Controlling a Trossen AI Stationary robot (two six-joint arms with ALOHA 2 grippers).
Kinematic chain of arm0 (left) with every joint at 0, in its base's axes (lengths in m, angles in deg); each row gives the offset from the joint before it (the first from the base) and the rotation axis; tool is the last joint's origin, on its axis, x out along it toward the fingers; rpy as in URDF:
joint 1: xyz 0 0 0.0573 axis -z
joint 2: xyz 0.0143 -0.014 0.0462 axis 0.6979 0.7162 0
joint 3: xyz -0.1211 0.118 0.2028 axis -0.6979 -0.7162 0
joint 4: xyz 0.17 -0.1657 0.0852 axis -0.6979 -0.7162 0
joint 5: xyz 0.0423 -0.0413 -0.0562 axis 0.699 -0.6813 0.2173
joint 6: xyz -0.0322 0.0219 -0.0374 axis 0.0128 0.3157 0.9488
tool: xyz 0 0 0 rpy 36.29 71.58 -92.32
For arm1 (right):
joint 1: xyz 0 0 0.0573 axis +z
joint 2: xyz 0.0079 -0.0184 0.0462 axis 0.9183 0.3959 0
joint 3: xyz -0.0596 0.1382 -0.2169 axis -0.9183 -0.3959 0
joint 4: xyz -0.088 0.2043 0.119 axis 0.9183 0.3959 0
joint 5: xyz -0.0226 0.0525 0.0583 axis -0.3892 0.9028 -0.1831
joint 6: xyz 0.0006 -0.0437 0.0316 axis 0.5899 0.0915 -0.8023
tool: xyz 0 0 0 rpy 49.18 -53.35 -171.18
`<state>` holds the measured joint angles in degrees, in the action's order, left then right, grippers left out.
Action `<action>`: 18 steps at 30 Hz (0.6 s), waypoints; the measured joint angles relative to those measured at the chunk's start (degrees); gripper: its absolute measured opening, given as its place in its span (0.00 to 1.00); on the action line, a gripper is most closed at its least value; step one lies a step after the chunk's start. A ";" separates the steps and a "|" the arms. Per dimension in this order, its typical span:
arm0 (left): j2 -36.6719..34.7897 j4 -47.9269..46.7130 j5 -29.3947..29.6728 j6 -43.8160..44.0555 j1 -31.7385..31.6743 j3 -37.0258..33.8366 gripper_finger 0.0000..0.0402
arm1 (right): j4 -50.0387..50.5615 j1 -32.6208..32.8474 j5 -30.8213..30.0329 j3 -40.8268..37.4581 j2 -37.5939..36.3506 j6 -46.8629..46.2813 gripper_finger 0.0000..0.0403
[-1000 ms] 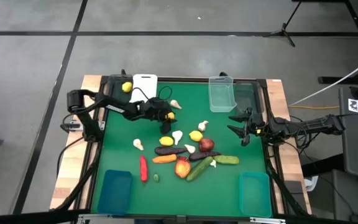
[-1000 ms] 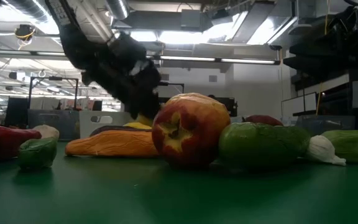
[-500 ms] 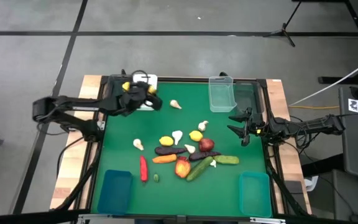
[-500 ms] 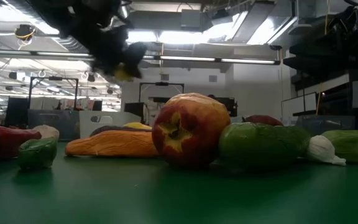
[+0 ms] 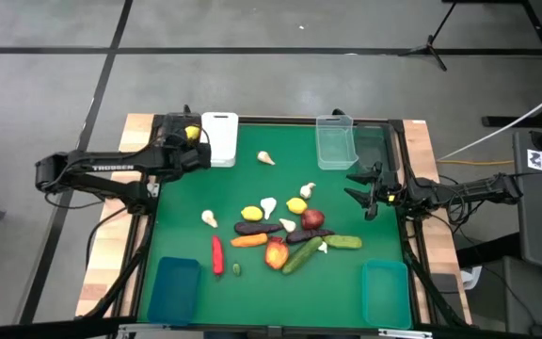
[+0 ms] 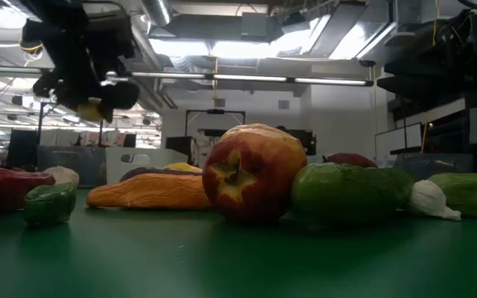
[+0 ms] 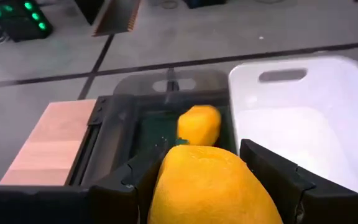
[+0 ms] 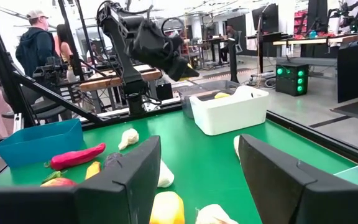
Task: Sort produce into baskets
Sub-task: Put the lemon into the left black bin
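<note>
Both near corners found taken, each by a teal bin (image 5: 172,287) (image 5: 385,292), with bare green worktop (image 5: 280,301) between them along the near edge. Just beyond, met the produce heap mid-worktop: red chili (image 5: 217,254), carrot (image 5: 248,241), red-and-yellow fruit (image 5: 276,252), cucumbers (image 5: 343,242), eggplant (image 5: 252,227), two loose lemons (image 5: 251,214), garlic bulbs (image 5: 268,205). Left open room beside the left edge and in a broad band behind the heap, broken only by one garlic bulb (image 5: 266,158). Found the right gripper (image 5: 363,191) by the right edge, fingers apart on nothing. Along the far edge, met a dark bin (image 5: 169,127) at the far-left corner, then the white bin (image 5: 219,138), the clear bin (image 5: 335,141) and a second dark bin (image 5: 373,146). Found the left gripper (image 5: 188,143) raised over the far-left dark bin, clamped on a lemon (image 7: 207,186), with another lemon (image 7: 199,124) lying in that bin.

Since a second ago: carried the left gripper from mid-worktop, past the white bin, to that corner. Kept the right gripper and the heap in place.
</note>
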<state>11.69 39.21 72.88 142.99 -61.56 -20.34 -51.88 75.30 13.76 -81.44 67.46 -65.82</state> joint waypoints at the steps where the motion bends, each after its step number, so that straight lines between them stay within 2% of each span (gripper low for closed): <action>1: 0.00 0.62 0.36 -0.03 0.00 -0.86 0.48 | 0.00 0.00 -0.02 0.00 0.02 -0.02 0.54; 9: 0.02 2.51 1.70 2.32 -2.30 -6.40 0.50 | -0.04 -0.02 -0.07 0.00 0.00 0.00 0.54; 18: 0.02 8.93 4.29 -6.06 -5.39 -6.51 0.71 | -0.07 0.00 -0.10 0.00 0.00 0.00 0.54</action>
<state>11.71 48.14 77.17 136.93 -66.96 -26.85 -51.94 75.30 13.66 -81.44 67.46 -65.82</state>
